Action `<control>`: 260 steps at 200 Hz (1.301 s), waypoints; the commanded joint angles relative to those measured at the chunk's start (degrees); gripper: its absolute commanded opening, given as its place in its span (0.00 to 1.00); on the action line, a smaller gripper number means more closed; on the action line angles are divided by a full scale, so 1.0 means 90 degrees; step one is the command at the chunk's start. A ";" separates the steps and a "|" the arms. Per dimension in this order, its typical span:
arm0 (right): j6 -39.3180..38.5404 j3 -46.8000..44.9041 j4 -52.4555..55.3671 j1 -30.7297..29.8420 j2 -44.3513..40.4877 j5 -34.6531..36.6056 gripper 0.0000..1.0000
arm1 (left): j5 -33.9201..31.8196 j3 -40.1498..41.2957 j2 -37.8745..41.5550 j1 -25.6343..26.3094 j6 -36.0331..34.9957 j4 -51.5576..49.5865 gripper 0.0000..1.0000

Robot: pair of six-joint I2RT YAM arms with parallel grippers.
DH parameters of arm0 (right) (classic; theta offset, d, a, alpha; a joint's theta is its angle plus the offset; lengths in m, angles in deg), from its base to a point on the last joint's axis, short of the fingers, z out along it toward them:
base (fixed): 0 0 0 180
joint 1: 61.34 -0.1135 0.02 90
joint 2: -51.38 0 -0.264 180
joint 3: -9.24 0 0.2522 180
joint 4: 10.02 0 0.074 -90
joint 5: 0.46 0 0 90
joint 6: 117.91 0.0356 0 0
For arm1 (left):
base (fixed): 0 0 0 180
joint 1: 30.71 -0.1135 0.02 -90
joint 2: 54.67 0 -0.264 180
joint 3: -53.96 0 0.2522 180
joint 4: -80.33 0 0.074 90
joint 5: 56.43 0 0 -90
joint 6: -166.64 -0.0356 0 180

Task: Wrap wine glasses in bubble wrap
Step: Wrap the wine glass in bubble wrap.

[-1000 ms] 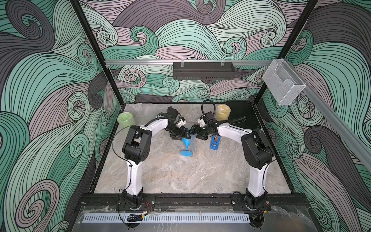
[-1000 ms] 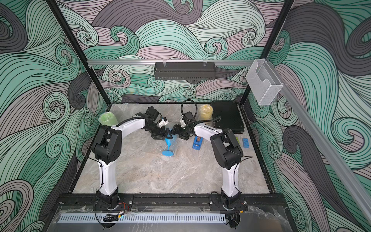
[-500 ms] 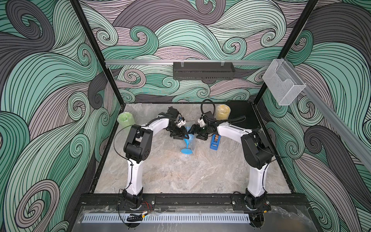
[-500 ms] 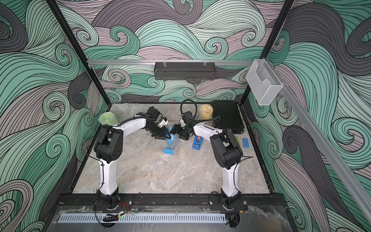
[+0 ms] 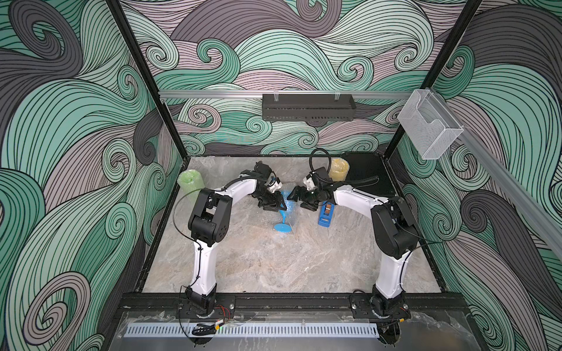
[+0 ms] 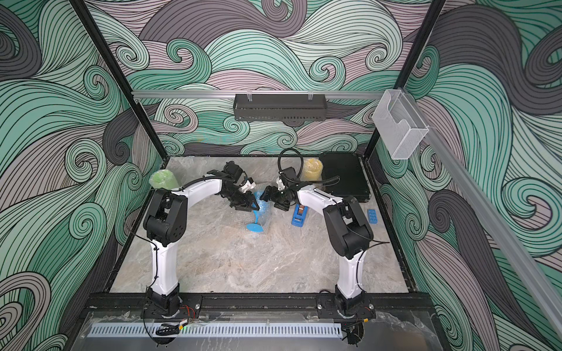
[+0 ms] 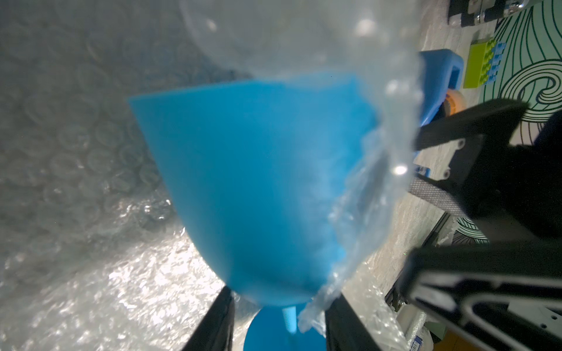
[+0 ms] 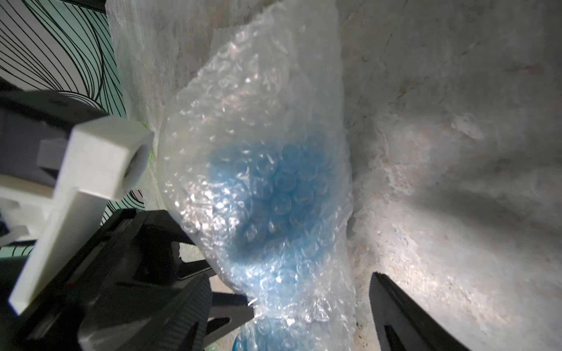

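Grey marble-patterned tabletop (image 5: pixel 273 267) fills the cell floor. The left arm (image 5: pixel 206 218) and right arm (image 5: pixel 392 225) rise from the near rail, elbows high, forearms angled inward and down, so the two wrists face each other at far centre. A flat black rectangular tray (image 5: pixel 365 176) sits in the far right corner. In both top views I see a green plastic goblet (image 5: pixel 190 182) bundled in wrap at the far left edge, and a yellow plastic goblet (image 5: pixel 339 170), likewise bundled, just beside the tray. Between the wrists the blue plastic stemmed goblet (image 5: pixel 282 227) leans with its round foot on the table and its bowl tipped toward the far side; the clear bubble wrap sheet (image 5: pixel 290 212) hangs loosely around it. A blue tape dispenser (image 5: pixel 326 212) lies just to its right, beneath the right forearm. A small blue block (image 6: pixel 372 216) shows in a top view only where the right arm does not cover it. The wrist views add the grip detail. The left gripper (image 5: pixel 278 207) has its fingers (image 7: pixel 213 322) closed in on the base of the blue bowl just above the stem, with wrap trapped on one side. The right gripper (image 5: pixel 294 199) stands with its jaws wide apart; one finger (image 8: pixel 395 310) is clear of the wrapped bowl, with bare table between them.
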 commanded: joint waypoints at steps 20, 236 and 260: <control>-0.0170 0.0417 0.0199 0.0010 0.0480 0.0088 0.85 | 0.0202 -0.0216 -0.0084 -0.0017 0.0140 -0.0100 0.47; 0.0116 0.0553 0.0116 -0.0007 0.0758 0.0285 0.82 | -0.1813 0.1564 0.1637 -0.1168 0.0241 0.0892 0.76; 0.0133 0.0542 0.0097 -0.0003 0.0747 0.0267 0.82 | -0.1687 0.1010 0.0914 -0.1455 0.0224 0.0502 0.69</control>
